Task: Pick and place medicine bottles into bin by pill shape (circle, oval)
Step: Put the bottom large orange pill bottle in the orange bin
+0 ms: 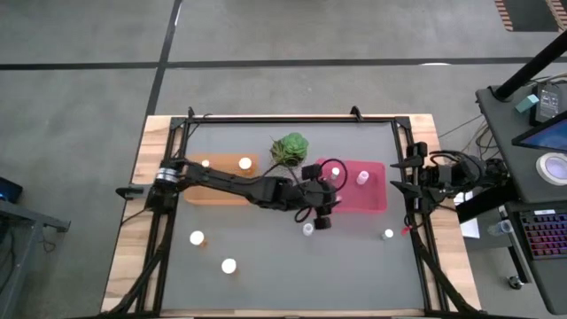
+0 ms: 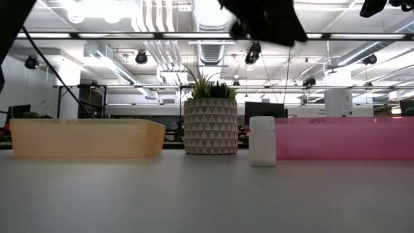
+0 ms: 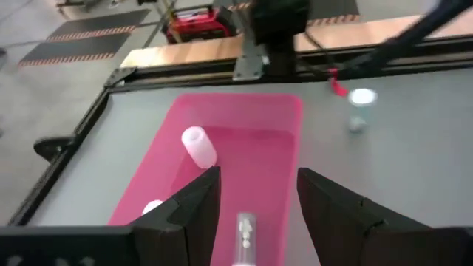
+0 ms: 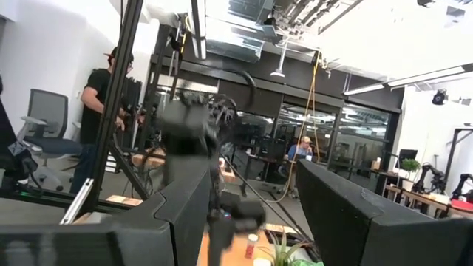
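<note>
My left gripper [image 1: 323, 215] [image 3: 259, 174] hangs open above the near-left corner of the pink-red bin [image 1: 372, 199] [image 3: 244, 125]. One white bottle [image 3: 198, 145] lies in that bin, and a second [image 3: 152, 207] shows partly behind a finger. A third slim bottle [image 3: 245, 235] shows below, between my fingers and much narrower than their gap. The orange bin [image 1: 221, 188] holds two bottles [image 1: 245, 163]. Several more bottles stand on the table, one [image 1: 308, 229] [image 2: 262, 141] just beside the pink-red bin. My right gripper [image 4: 253, 170] waits open at the table's right edge.
A green plant in a patterned white pot [image 1: 290, 148] [image 2: 210, 125] stands between the two bins at the far side. Loose bottles stand at the near left [image 1: 197, 237] [image 1: 229, 265] and near right [image 1: 388, 234] [image 3: 362, 99]. People show in the room behind.
</note>
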